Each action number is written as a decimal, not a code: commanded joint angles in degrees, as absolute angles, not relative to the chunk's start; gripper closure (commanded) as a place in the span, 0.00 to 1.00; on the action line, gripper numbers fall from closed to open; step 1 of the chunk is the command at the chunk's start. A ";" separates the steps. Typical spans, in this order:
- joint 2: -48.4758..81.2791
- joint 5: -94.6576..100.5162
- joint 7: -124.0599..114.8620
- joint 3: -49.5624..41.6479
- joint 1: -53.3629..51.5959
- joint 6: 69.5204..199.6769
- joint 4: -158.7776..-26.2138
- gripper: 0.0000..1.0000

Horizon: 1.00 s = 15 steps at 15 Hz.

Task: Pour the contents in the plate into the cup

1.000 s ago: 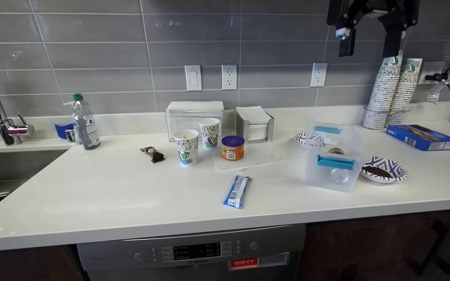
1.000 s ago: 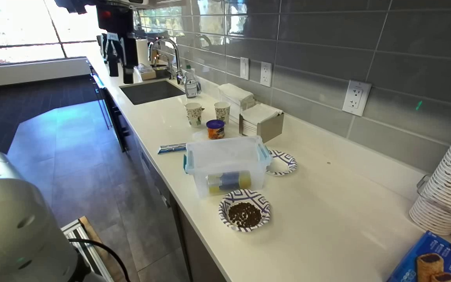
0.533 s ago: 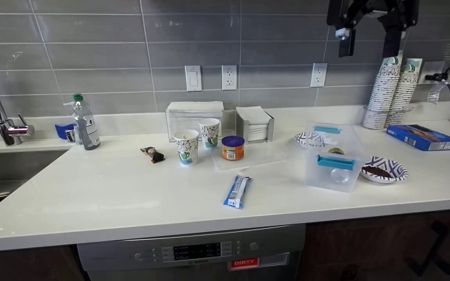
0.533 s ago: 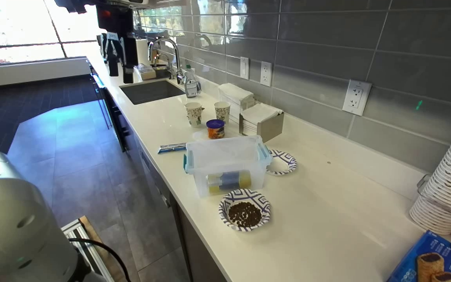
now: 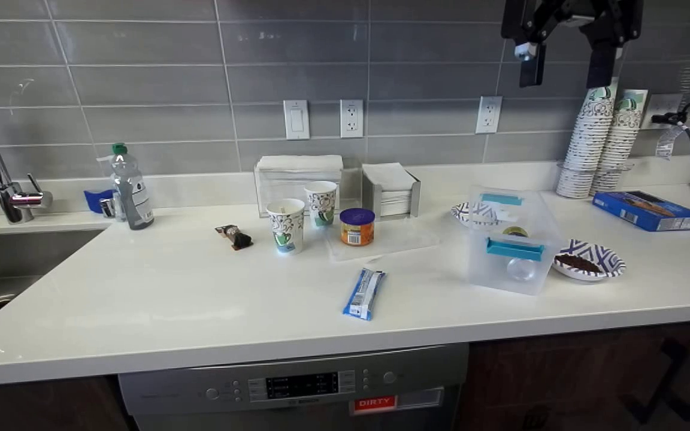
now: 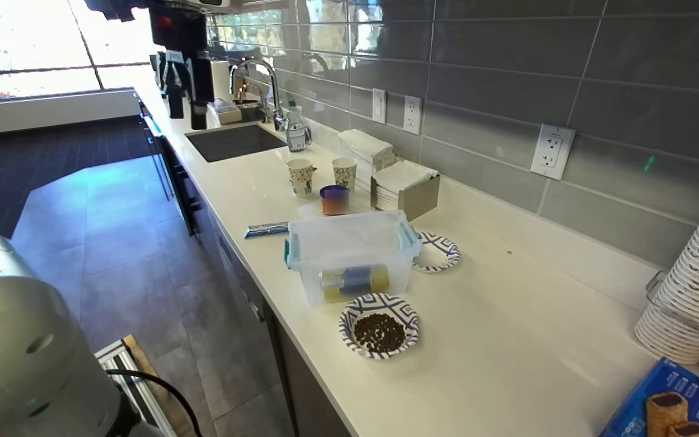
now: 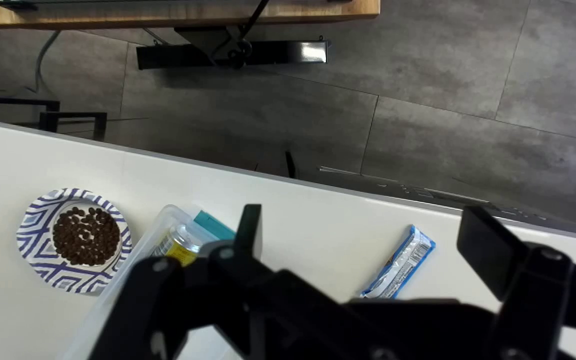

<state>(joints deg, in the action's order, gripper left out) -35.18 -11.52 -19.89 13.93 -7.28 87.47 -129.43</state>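
Plate (image 6: 378,303) and tool (image 5: 566,79) as before

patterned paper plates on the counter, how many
2: one plate holding dark brown pieces, beside the clear container; another plate partly hidden by that container. More could be hidden.

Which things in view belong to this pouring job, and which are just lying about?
For the job:
patterned paper plate holding dark brown pieces
front printed cup or rear printed cup, unclear which
open gripper

Lying about:
clear plastic container
other patterned plate
blue-wrapped bar
purple-lidded tub
small dark packet
stacked cups
blue box
soap bottle
napkins
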 commanded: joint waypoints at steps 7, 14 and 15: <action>-32.00 4.66 -1.16 4.26 -2.51 99.61 -130.12 0.00; -23.99 7.15 22.20 -10.17 1.66 97.60 -130.01 0.00; -22.43 8.15 24.87 -11.42 2.22 99.00 -130.66 0.00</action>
